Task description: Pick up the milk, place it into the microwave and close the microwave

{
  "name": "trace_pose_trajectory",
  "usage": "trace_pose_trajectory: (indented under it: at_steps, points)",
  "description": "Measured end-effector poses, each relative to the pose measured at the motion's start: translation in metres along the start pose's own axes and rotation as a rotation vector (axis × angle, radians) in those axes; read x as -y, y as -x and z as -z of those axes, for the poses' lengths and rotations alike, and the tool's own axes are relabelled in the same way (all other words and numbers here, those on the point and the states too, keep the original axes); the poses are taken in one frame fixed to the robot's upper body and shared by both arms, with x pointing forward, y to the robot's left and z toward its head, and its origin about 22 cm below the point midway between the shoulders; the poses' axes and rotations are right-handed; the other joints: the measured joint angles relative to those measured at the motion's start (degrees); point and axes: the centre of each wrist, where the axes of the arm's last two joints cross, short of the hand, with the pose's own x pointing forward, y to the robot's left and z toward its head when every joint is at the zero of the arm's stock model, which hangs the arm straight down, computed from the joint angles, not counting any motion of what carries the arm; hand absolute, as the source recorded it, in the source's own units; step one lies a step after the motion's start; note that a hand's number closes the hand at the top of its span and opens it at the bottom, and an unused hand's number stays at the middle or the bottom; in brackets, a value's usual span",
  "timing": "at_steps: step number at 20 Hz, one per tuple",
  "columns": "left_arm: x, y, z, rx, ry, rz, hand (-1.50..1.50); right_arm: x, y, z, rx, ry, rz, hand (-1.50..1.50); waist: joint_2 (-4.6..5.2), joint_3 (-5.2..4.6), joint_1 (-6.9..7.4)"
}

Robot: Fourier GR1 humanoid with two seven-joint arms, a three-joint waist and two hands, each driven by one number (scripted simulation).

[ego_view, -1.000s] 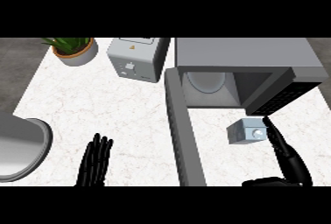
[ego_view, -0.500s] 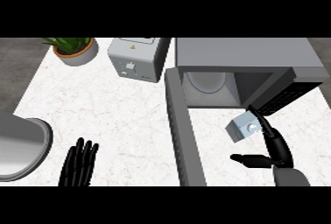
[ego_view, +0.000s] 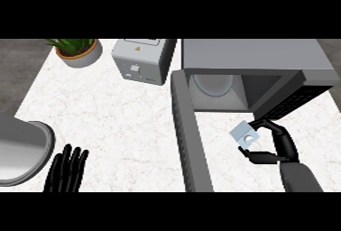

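One boxy milk carton (ego_view: 245,134) (pale, tilted) pinched in right robot hand (ego_view: 278,146); left robot hand (ego_view: 66,167) spread.

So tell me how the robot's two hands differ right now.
The right hand is curled round the milk carton, lifted in front of the open microwave; the left hand holds nothing. The right hand's fingers are bent, the left hand's are straight. The left hand sits at the view's lower left, away from the microwave. Both are black.
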Motion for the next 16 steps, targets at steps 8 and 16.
trace_pose_trajectory:
  at_steps: [8,16]
  points:
    - [-0.014,-0.005,0.002,0.005,0.004,-0.004,-1.50,-0.008,0.010,-0.001,-0.112,0.072,-0.079,1.50,-0.04,-0.13,0.15]
    - [-0.026,-0.001,-0.008,0.002,-0.001,-0.008,-1.50,-0.030,0.012,0.008,-0.112,0.155,0.025,1.50,-0.01,-0.11,0.24]
